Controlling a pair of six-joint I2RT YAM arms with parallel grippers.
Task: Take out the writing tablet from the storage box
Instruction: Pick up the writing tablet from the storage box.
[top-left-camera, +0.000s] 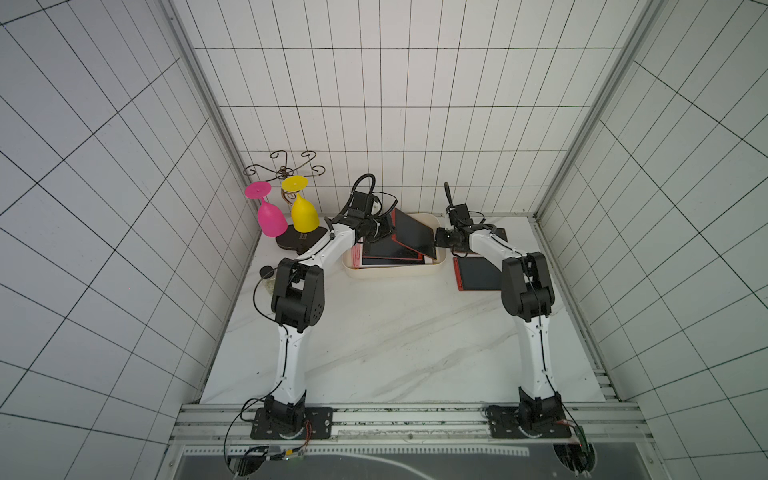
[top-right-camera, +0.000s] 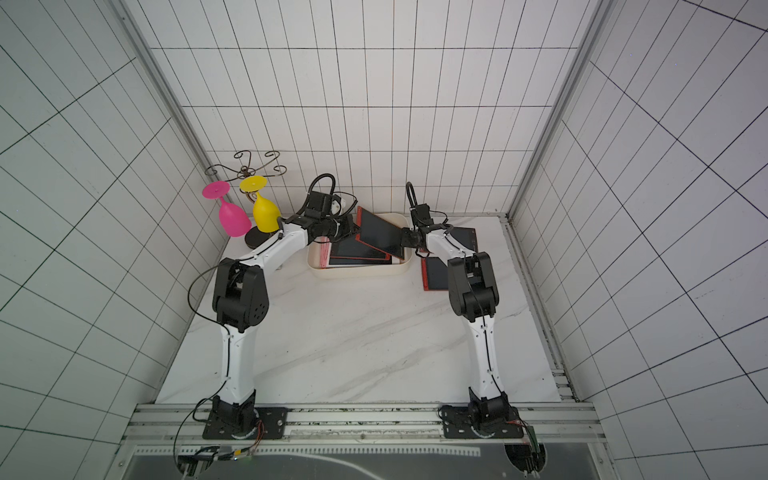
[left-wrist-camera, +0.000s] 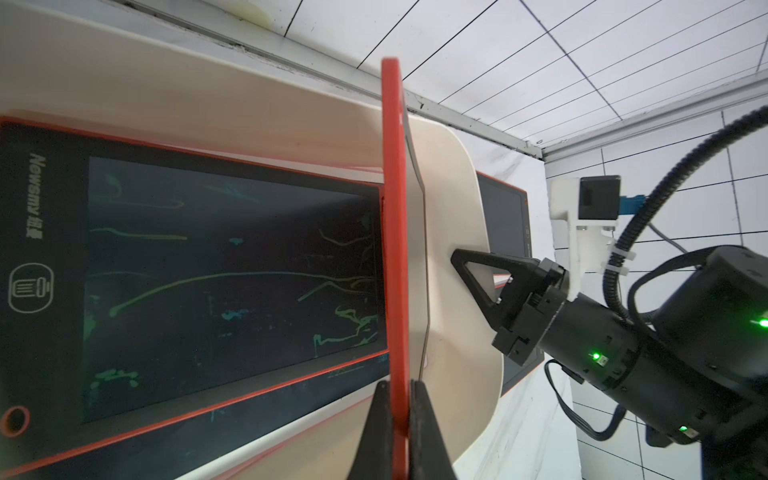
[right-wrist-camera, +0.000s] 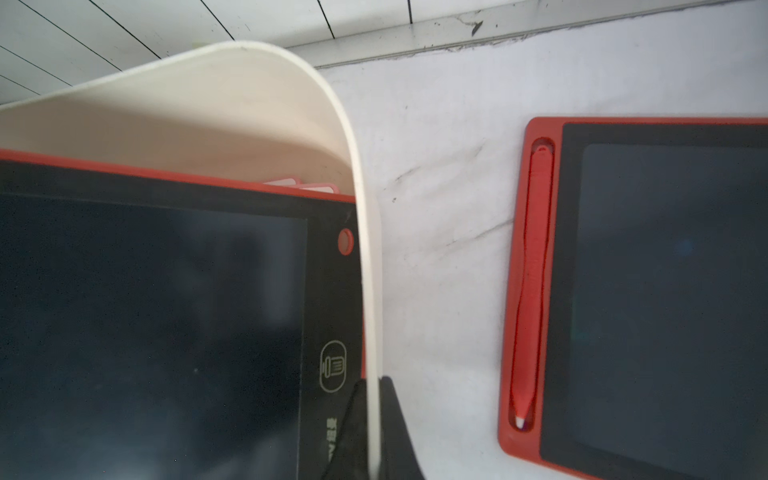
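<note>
The cream-white storage box (top-left-camera: 395, 272) (top-right-camera: 361, 272) sits at the back of the table with red-framed tablets stacked in it. One writing tablet (top-left-camera: 411, 235) (top-right-camera: 380, 232) is raised and tilted over the box, its low corner near the right wall. My left gripper (top-left-camera: 384, 232) (left-wrist-camera: 400, 390) is shut on that tablet's red edge (left-wrist-camera: 392, 208). Below it lies a scribbled tablet (left-wrist-camera: 228, 270). My right gripper (top-left-camera: 438, 239) (right-wrist-camera: 372, 386) is shut on the box's right wall (right-wrist-camera: 365, 249).
A tablet (top-left-camera: 478, 274) (right-wrist-camera: 665, 291) with a red stylus (right-wrist-camera: 530, 291) lies on the table right of the box, another (top-left-camera: 498, 235) behind the right arm. A pink goblet (top-left-camera: 270, 216) and a yellow goblet (top-left-camera: 304, 214) hang upside down from a stand at the back left.
</note>
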